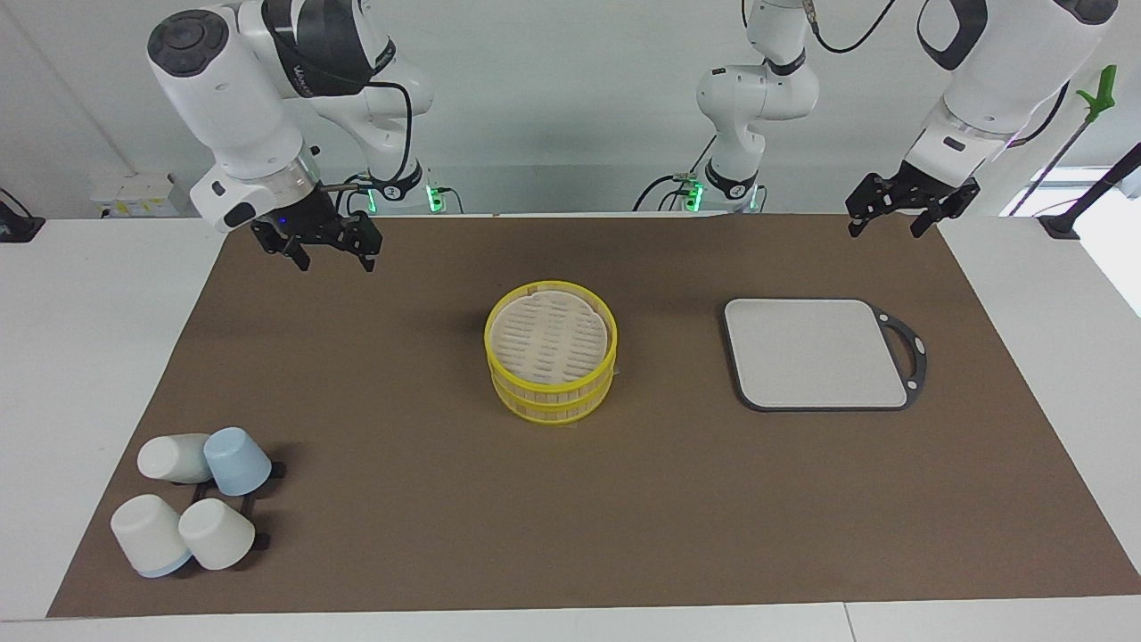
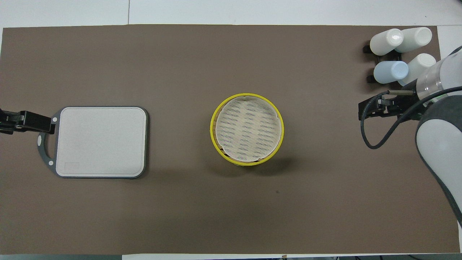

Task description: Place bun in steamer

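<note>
The steamer (image 1: 551,337) stands in the middle of the brown mat, a round yellow-rimmed basket with its slotted beige lid on it; it also shows in the overhead view (image 2: 247,129). No bun is in view. My right gripper (image 1: 334,260) is open and empty, raised over the mat at the right arm's end; in the overhead view it (image 2: 364,110) hangs beside the cups. My left gripper (image 1: 887,227) is open and empty, raised over the mat at the left arm's end, next to the board's handle (image 2: 43,148).
A grey rectangular board (image 1: 816,352) with a dark rim and handle lies toward the left arm's end of the table. Several white cups and one blue cup (image 1: 236,459) sit on a black rack at the right arm's end, farther from the robots than the steamer.
</note>
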Robot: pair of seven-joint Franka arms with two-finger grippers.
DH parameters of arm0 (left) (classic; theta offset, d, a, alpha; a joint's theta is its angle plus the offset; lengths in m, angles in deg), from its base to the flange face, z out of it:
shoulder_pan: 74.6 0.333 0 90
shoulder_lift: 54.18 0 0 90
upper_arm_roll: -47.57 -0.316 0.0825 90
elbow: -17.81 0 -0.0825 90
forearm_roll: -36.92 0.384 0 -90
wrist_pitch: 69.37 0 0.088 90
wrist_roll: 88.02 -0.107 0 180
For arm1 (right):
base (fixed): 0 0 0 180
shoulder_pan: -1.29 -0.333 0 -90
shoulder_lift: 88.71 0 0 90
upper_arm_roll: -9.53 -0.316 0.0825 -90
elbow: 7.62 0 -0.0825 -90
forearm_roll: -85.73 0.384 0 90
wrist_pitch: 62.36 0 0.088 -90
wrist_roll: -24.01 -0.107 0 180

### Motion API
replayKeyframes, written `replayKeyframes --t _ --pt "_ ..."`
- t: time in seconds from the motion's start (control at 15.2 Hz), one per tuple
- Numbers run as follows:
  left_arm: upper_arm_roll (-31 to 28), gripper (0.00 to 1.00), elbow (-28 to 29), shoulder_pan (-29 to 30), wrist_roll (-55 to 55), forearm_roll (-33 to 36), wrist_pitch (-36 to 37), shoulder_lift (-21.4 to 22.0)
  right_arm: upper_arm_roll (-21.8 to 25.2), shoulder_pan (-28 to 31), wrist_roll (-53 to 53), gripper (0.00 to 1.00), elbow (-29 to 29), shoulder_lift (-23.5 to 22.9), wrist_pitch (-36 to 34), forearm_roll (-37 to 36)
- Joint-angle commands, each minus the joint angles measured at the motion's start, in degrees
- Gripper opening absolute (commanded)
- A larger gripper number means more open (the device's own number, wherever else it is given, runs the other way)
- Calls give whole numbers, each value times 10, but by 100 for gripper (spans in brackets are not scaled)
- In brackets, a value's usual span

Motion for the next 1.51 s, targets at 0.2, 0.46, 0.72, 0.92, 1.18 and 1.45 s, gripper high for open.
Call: replayKeyframes --t 0.2,0.46,0.72,0.92,1.18,1.45 --pt "-3 100 9 1 -5 -8 1 11 -3 0 34 100 -7 1 28 -43" --pt "-3 100 9 3 -4 -8 6 12 -4 5 47 100 -7 0 12 -46" --pt "-3 100 14 3 -5 -8 6 14 -3 29 60 100 -6 0 6 -44" --pt "-3 100 14 2 -5 -8 5 14 -6 53 65 100 -3 0 1 -45" --pt "-3 100 14 -2 -4 -8 4 14 -10 65 74 100 -1 0 -3 -42" --pt "-3 100 14 -2 -4 -8 4 14 -10 64 75 100 1 -2 -2 -42"
